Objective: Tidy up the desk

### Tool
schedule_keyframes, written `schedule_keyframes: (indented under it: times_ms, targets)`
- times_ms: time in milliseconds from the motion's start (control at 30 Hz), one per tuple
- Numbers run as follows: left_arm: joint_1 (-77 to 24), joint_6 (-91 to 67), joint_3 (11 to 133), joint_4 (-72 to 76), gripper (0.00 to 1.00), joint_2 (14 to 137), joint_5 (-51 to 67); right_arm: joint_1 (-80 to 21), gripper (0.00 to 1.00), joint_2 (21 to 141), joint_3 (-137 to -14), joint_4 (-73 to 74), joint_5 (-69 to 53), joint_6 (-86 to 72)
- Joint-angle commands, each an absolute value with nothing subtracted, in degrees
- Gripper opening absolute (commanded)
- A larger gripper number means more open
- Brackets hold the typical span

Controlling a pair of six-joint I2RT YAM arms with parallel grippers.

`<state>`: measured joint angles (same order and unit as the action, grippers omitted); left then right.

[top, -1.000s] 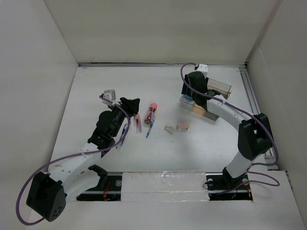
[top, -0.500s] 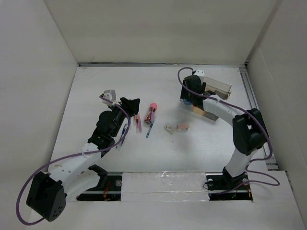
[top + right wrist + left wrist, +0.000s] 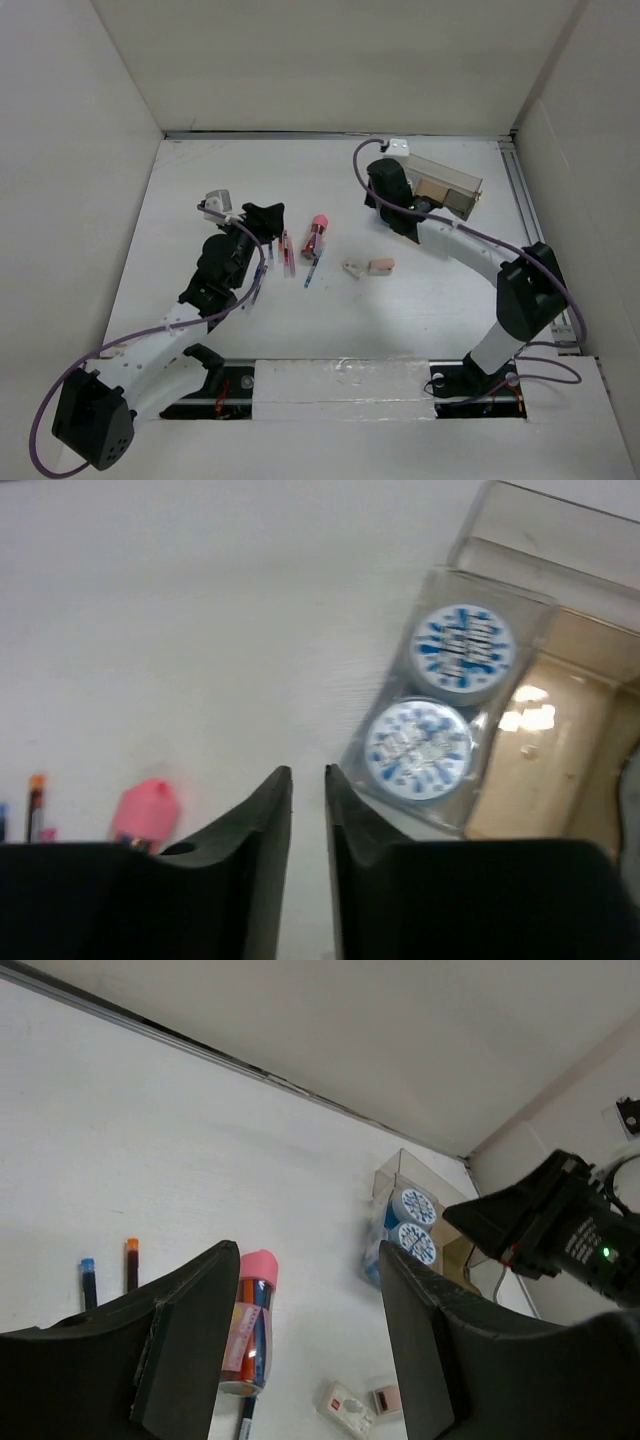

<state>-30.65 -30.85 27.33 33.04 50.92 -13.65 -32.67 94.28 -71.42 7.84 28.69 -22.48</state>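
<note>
As right gripper (image 3: 307, 774) swung left off organizer (image 3: 447, 186), jaws nearly shut, empty, you likely finished there; left gripper (image 3: 310, 1255), jaws wide, hovers over pens (image 3: 288, 253) loose on desk (image 3: 190, 190).

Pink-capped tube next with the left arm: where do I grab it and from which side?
Take the pink-capped tube across the middle of its clear barrel, coming straight down with the left gripper open. It lies flat on the desk, slim and round, with some bare space on both sides.
</note>
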Motion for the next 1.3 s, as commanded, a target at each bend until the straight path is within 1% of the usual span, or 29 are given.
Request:
schedule_keyframes:
  times_ms: [0, 33, 67, 100, 133, 200, 267, 333, 467, 700, 833, 900, 1033, 1067, 1133, 1167, 1200, 1233, 1267]
  targets:
    - [-30.50, -33.57, 26.19, 32.43, 0.54, 46.94, -20.48, -40.94, 0.22, 96.15, -72.16, 2.72, 23.12, -22.32]
    - [-30.50, -34.27, 25.93, 32.34, 0.54, 46.41, -21.26, -42.35, 0.23, 97.72, -74.59, 3.33, 23.46, -22.41]
    - [-30.50, -34.28, 25.41, 33.04, 0.54, 45.80, -22.05, -43.41, 0.29, 101.13, -76.10, 5.43, 23.81, -23.11]
    - [-30.50, -34.28, 24.62, 33.48, 0.55, 44.92, -22.15, -44.29, 0.53, 102.81, -77.59, 6.58, 23.04, -24.25]
    - [-30.50, -34.10, 24.61, 33.57, 0.55, 44.74, -21.97, -44.99, 0.64, 104.31, -80.48, 7.72, 22.33, -24.78]
    - [-30.50, -33.66, 24.87, 33.57, 0.55, 44.56, -20.75, -45.79, 0.82, 107.13, -81.73, 8.26, 18.75, -25.92]
    - [-30.50, -33.22, 25.05, 34.10, 0.55, 44.82, -19.69, -45.79, 0.85, 108.36, -83.14, 8.79, 16.62, -27.15]
    - [-30.50, -33.13, 25.31, 34.01, 0.55, 45.61, -19.43, -45.79, 0.84, 110.30, -83.93, 8.88, 14.07, -28.12]
    - [-30.50, -33.05, 25.84, 34.36, 0.55, 46.32, -17.32, -45.79, 0.80, 114.34, -86.83, 11.77, 11.96, -30.84]
    - [-30.50, -33.22, 25.75, 34.81, 0.55, 46.67, -15.64, -43.42, 0.73, 118.82, -88.50, 10.46, 6.78, -35.24]
    - [-30.50, -33.31, 25.84, 34.80, 0.55, 46.49, -15.30, -42.89, 0.70, 121.72, -91.66, 11.86, 6.15, -35.77]
    - [-30.50, -33.31, 25.75, 34.89, 0.55, 46.32, -15.20, -42.89, 0.67, 122.60, -92.11, 12.39, 5.54, -36.47]
    - [-30.50, -33.40, 25.58, 35.16, 0.55, 46.32, -15.29, -42.89, 0.65, 123.22, -92.20, 12.83, 4.92, -36.74]
    - [-30.50, -33.40, 25.66, 35.16, 0.55, 46.41, -15.29, -42.89, 0.60, 123.22, -92.02, 13.01, 4.92, -36.65]
    - [-30.50, -33.40, 25.58, 35.07, 0.55, 46.41, -15.29, -42.89, 0.56, 123.57, -92.02, 13.36, 5.19, -36.83]
    - [-30.50, -33.40, 25.58, 35.16, 0.55, 46.32, -15.29, -42.89, 0.51, 123.66, -92.02, 13.45, 5.10, -36.83]
    - [-30.50, -33.31, 25.58, 35.07, 0.55, 46.32, -15.21, -42.89, 0.41, 123.66, -91.59, 13.27, 4.40, -37.00]
    - [-30.50, -33.40, 25.58, 35.07, 0.55, 46.32, -15.21, -42.89, 0.37, 123.66, -91.32, 12.66, 3.79, -37.18]
    - [-30.50, -33.40, 25.58, 35.07, 0.55, 46.32, -15.12, -42.89, 0.30, 123.58, -90.97, 11.18, 3.00, -37.35]
